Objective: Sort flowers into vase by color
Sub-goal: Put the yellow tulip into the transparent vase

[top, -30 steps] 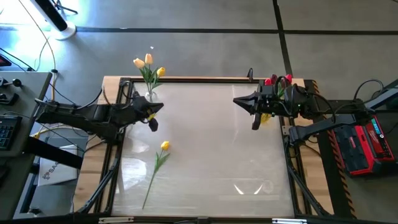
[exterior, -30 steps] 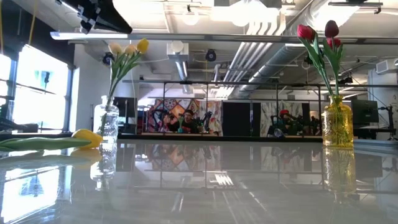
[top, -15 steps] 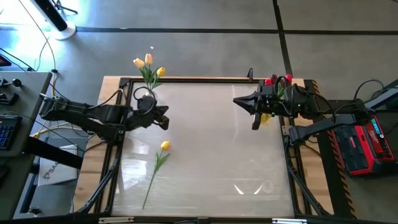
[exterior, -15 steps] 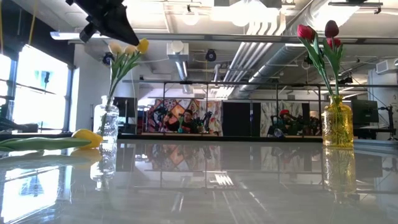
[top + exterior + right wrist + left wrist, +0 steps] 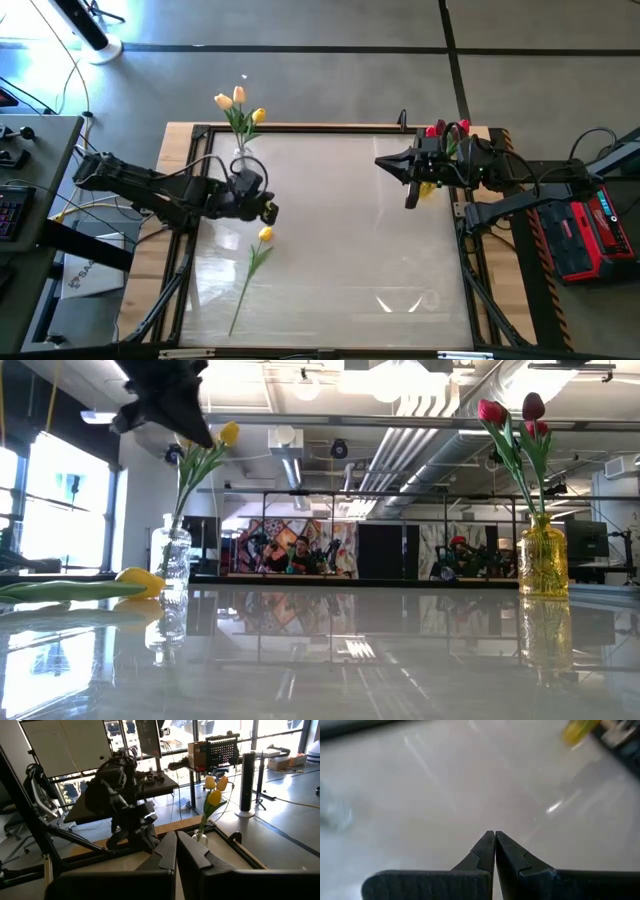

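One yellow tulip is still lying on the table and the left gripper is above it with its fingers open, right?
Not quite: the left gripper is shut, as the left wrist view shows. The yellow tulip does lie loose on the table, with that gripper just above its head in the high view.

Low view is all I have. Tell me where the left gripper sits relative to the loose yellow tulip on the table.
Observer: From above, the left gripper hovers just beyond the loose yellow tulip's head.
Operator: Report its fingers.
Observer: The left wrist view shows them pressed together, holding nothing.
Operator: Now the right arm.
Observer: The right gripper waits beside the yellow glass vase of red tulips, shut and empty.
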Controlling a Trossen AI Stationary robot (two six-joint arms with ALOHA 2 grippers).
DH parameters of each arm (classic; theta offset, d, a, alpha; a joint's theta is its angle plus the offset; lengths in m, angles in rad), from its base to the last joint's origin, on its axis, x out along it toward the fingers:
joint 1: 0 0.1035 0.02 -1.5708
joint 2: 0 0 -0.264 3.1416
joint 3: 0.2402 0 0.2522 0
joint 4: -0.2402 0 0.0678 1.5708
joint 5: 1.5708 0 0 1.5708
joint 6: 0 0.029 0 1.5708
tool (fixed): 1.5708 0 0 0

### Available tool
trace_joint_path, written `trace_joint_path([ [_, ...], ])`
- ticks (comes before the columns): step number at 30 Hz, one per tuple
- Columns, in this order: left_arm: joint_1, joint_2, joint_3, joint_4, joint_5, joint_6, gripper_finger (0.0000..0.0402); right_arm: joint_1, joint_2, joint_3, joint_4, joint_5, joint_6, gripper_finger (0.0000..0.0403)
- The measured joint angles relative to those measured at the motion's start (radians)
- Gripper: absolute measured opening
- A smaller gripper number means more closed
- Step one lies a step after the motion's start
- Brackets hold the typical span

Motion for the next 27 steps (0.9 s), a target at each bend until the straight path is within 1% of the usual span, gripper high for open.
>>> trace_joint_path([
  [3,-0.036,0.009,0.002,-0.072,0.032,-0.100,0.0000,0.000,0.000,0.000,0.000,0.000,0.000,0.0000],
  [7,-0.079,0.011,0.002,-0.111,0.068,-0.274,0.0000,0.000,0.000,0.000,0.000,0.000,0.000,0.0000],
  [11,-0.127,0.011,0.003,-0.144,0.082,-0.393,0.0000,0.000,0.000,0.000,0.000,0.000,0.000,0.0000],
  [14,-0.166,0.011,0.003,-0.222,0.134,-0.473,0.0000,0.000,0.000,0.000,0.000,0.000,0.000,0.0000],
  [17,-0.227,0.011,0.003,-0.311,0.202,-0.565,0.0000,0.000,0.000,0.000,0.000,0.000,0.000,0.0000],
  [20,-0.299,0.012,0.003,-0.372,0.246,-0.670,0.0000,0.000,0.000,0.000,0.000,0.000,0.000,0.0000],
  [27,-0.454,0.064,0.003,-0.395,0.264,-0.929,0.0000,0.000,0.000,0.000,0.000,0.000,0.000,0.0000],
])
